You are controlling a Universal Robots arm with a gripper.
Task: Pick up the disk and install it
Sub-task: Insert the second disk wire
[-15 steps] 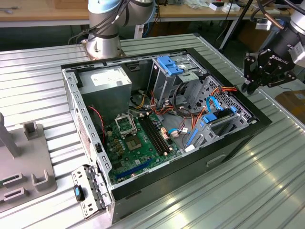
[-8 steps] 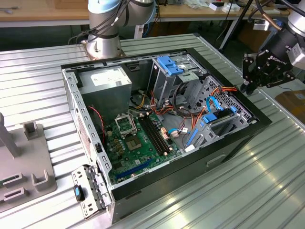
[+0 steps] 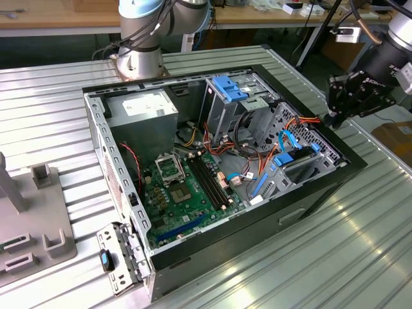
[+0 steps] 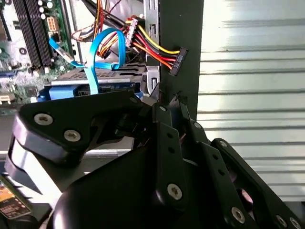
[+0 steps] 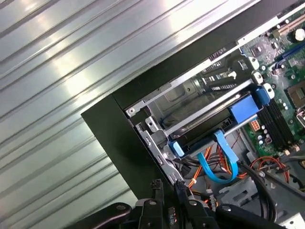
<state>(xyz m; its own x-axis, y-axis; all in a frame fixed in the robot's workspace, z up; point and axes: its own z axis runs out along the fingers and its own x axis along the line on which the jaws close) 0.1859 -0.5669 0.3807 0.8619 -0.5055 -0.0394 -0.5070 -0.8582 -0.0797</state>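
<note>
Pincer (image 3: pixel 338 106) hangs over the PC case (image 3: pixel 322 183) rim at the exterior view's right, by the lower bay — fingers look slightly open with nothing between them, judging by the second wrist view where the linkage (image 4: pixel 167 143) narrows to a small gap just beside the case wall. The disk (image 3: pixel 297 162) sits in that lower bay inside the case, blue rails along its edges, blue data cable (image 3: pixel 288 143) looped just above it; looks seated or near it, can't tell if it's fully home. Handling, my guess: dense, rigid metal slab, smooth faces so slippery flat-on, doesn't like shock or a squeeze on the board side — take it by the long edges at the rails, not the label face. First wrist view looks down into the bay: disk (image 5: pixel 209 129) under a metal crossbar, blue rail tab (image 5: pixel 245 109) toward the motherboard (image 5: pixel 286 95). Second wrist view gives the loose power connector (image 4: pixel 177 61) on red-yellow wires touching the case wall. Exterior view adds layout: power supply (image 3: pixel 143 114), upper drive cage with blue latch (image 3: pixel 228 87), ribbed metal surface (image 3: pixel 58 122).
</note>
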